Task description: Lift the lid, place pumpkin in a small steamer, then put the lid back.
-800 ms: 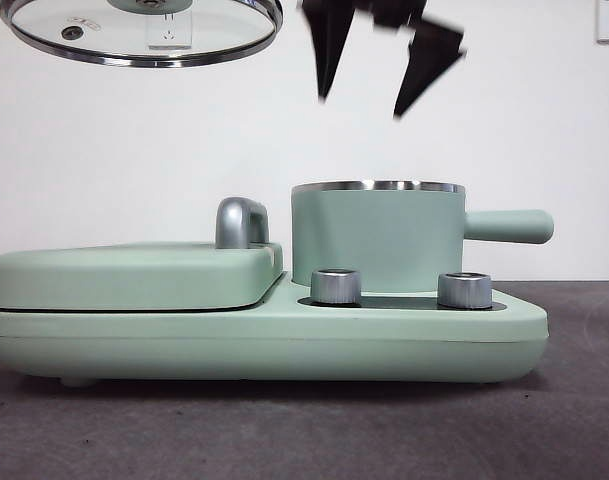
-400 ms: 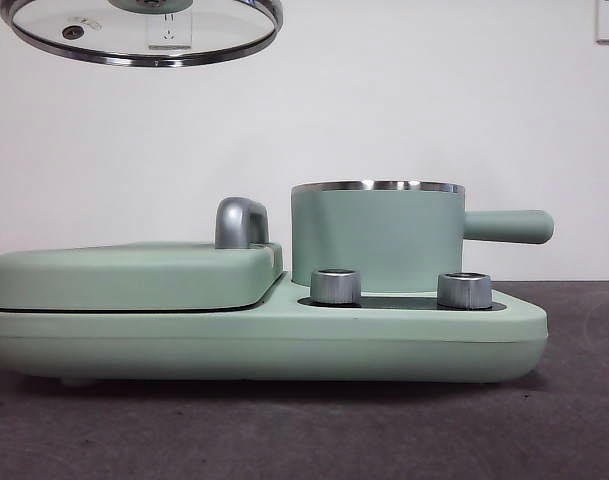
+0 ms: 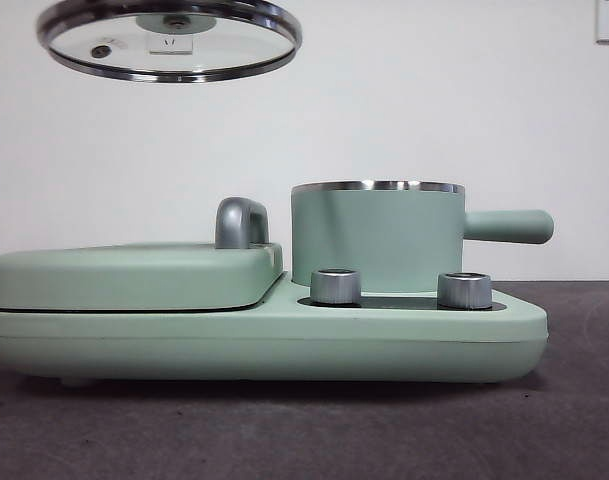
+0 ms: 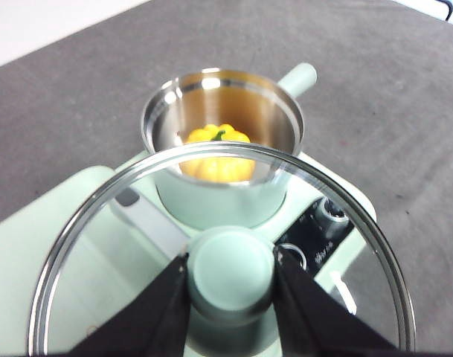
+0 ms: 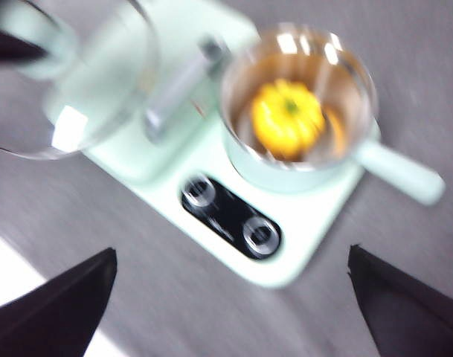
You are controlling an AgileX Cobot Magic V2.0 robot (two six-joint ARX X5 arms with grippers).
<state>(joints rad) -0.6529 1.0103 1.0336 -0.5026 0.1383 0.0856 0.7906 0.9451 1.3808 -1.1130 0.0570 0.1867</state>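
Note:
My left gripper (image 4: 231,271) is shut on the mint green knob (image 4: 232,269) of the glass lid (image 3: 170,38), holding it high in the air above the flat griddle side. The small steamer (image 3: 379,236) stands uncovered on the right of the cooker, handle pointing right. The yellow-orange pumpkin (image 4: 215,152) lies at the bottom of the pot, also seen in the right wrist view as pumpkin (image 5: 287,117). My right gripper (image 5: 230,294) is open and empty, high above the cooker, out of the front view.
The mint green cooker base (image 3: 264,335) carries a flat griddle cover (image 3: 134,275) with a chrome handle (image 3: 240,222) on the left. Two steel dials (image 3: 336,286) sit in front of the pot. Grey table (image 3: 304,430) surrounds it.
The right gripper rose out of the front view. The lid has shifted right toward the pot and dropped slightly.

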